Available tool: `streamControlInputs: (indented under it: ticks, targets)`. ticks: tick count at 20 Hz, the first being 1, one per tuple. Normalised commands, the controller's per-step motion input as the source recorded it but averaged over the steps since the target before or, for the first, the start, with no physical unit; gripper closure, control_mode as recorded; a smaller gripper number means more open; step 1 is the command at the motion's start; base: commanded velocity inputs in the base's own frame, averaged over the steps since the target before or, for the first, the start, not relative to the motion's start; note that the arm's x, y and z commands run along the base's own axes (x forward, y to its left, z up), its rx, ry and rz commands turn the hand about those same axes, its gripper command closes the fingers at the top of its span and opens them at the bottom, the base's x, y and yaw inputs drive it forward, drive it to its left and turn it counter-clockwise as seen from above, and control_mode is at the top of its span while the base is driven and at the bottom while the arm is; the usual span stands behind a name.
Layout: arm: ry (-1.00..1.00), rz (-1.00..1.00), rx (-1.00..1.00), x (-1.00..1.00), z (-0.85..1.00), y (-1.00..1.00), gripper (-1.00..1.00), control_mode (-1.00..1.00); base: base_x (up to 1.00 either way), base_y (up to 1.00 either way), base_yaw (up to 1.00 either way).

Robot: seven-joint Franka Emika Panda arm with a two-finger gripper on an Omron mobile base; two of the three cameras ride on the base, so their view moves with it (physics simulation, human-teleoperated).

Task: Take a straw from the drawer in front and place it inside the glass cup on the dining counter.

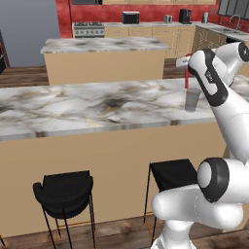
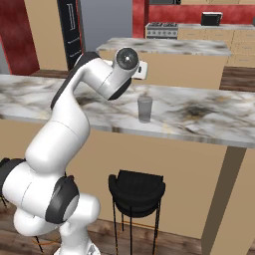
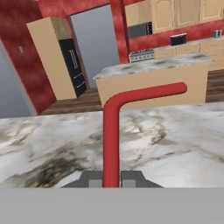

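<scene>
Desk: the long dining counter (image 1: 73, 109) runs across both base views, marble top veined black and gold over plain tan sides; the arm reaches over its far-right part in the left base view.
Island: a shorter marble-topped island (image 1: 102, 46) stands behind the desk, well apart from it.
Stools: two black stools (image 1: 65, 192) stand on the wooden floor against the near side of the desk.
Glass cup: the clear greyish tumbler (image 2: 145, 109) stands upright on the desk top, just beside the arm's wrist; in the left base view it sits at (image 1: 192, 99).
Hand: the hand (image 3: 111, 179) is closed on the straw, its two dark finger tips pressed to either side of the stem at the bottom of the hand view.
Straw: the red straw (image 3: 113, 131) rises from between the finger tips and bends sideways near its top; in the left base view it hangs just above and beside the cup's rim (image 1: 186, 79), not inside it.
</scene>
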Motion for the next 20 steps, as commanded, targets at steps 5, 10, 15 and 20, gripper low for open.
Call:
streamControlInputs:
  ticks: [5, 10, 15, 20]
  targets:
    - [0.0, 0.0, 0.01, 0.0, 0.0, -0.08, 1.0, -1.0, 0.0, 0.0, 0.0]
    - [0.0, 0.0, 0.01, 0.07, 0.0, -0.05, 1.0, -1.0, 0.0, 0.0, 0.0]
    - [0.01, 0.0, 0.03, 0.17, 0.0, -0.06, 1.0, -1.0, 0.0, 0.0, 0.0]
    - [0.0, 0.0, 0.02, 0.14, 0.0, -0.13, 1.0, -1.0, 0.0, 0.0, 0.0]
